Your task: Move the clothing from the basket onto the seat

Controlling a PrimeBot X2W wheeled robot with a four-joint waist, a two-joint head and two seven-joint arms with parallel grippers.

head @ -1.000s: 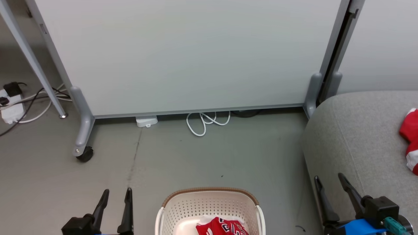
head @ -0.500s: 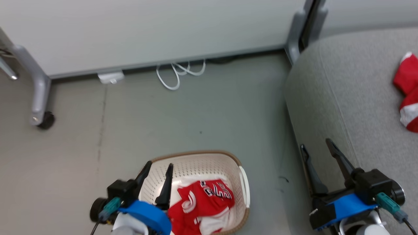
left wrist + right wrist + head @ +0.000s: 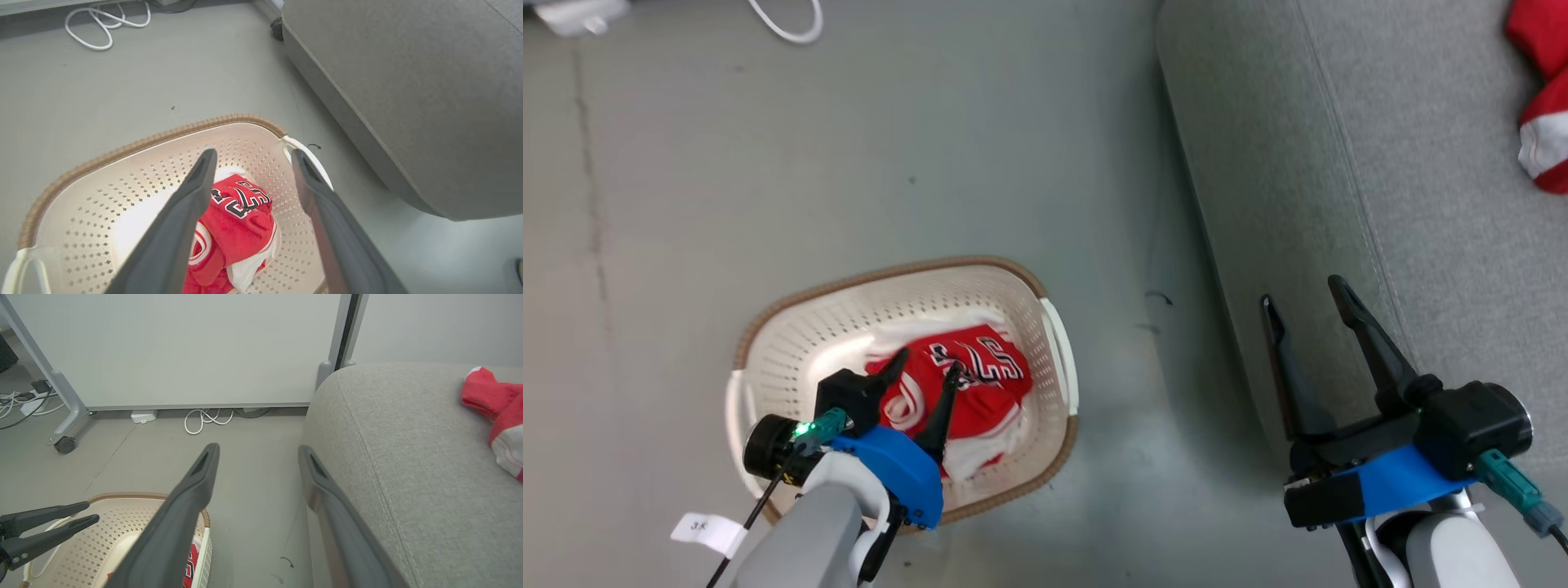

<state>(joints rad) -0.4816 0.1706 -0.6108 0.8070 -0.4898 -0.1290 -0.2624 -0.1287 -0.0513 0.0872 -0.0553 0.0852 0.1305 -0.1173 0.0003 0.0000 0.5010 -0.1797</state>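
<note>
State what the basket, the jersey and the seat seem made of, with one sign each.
Basket: likely moulded plastic, cream, slight sheen, perforated walls; brown rim looks woven.
Jersey: probably thin synthetic fabric, crumpled softly.
Seat: grey woven upholstery, matte, grainy, stitched seam.

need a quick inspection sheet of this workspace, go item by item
surface: grey floor, with a crack line and small dark marks
job's things: red jersey crumpled in the basket; second red garment lying on the seat
clutter: small white box at the foot of the panel
claws: left claw open, above the basket over the jersey, not touching it; right claw open and empty, by the seat's edge
cables: white cable looped on the floor under the panel; power strip with leads at the far side
surroundings: pale panel on wheels behind the basket
</note>
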